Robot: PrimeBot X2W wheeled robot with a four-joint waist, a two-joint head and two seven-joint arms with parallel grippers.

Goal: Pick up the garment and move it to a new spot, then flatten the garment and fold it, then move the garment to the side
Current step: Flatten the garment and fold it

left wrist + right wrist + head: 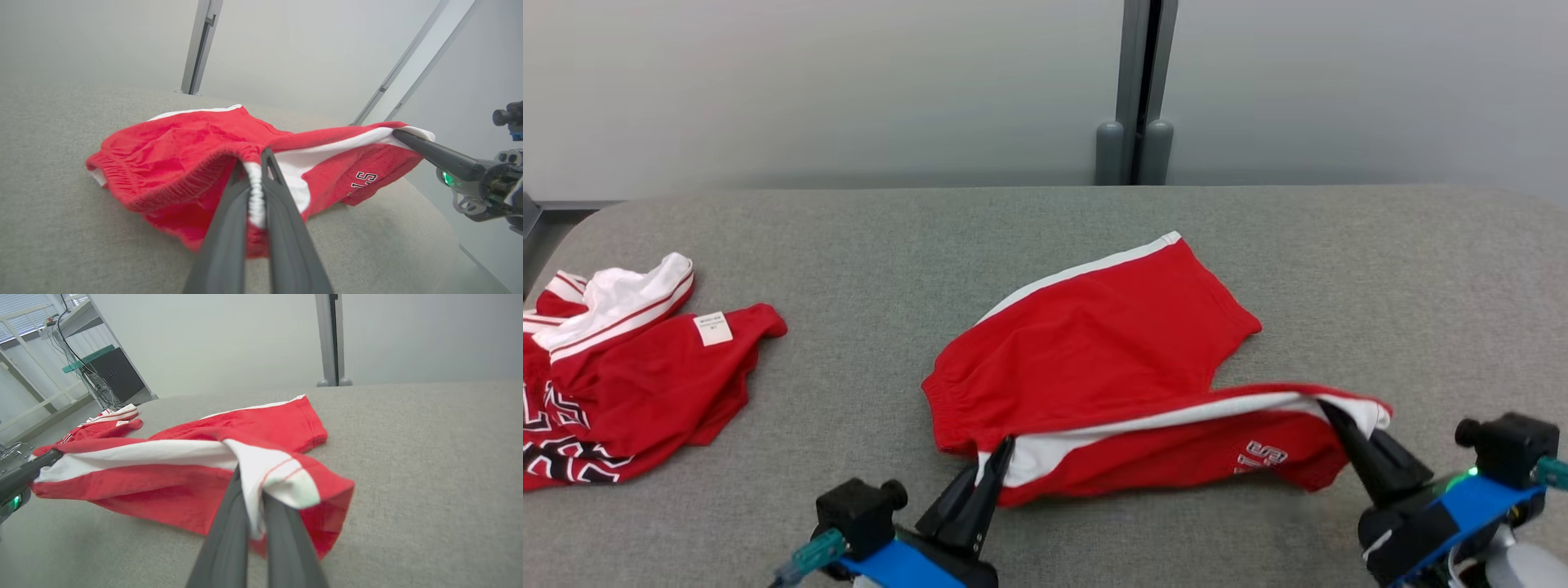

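The garment (1111, 343) is a pair of red shorts with white side stripes, lying in the middle of the grey table (1380, 269). Its near edge is lifted off the surface and stretched between both grippers. My left gripper (1005, 447) is shut on the elastic waistband end (255, 192). At the other end, my right gripper (1327, 411) is shut on the white-striped leg hem (261, 477). The far half of the shorts (282, 416) rests flat on the table. White lettering (1258, 455) shows on the hanging front.
A second red and white garment (621, 359) lies crumpled at the table's left edge. A grey post (1135, 90) stands behind the table against a pale wall. Shelving and cables (81, 363) stand off to the left.
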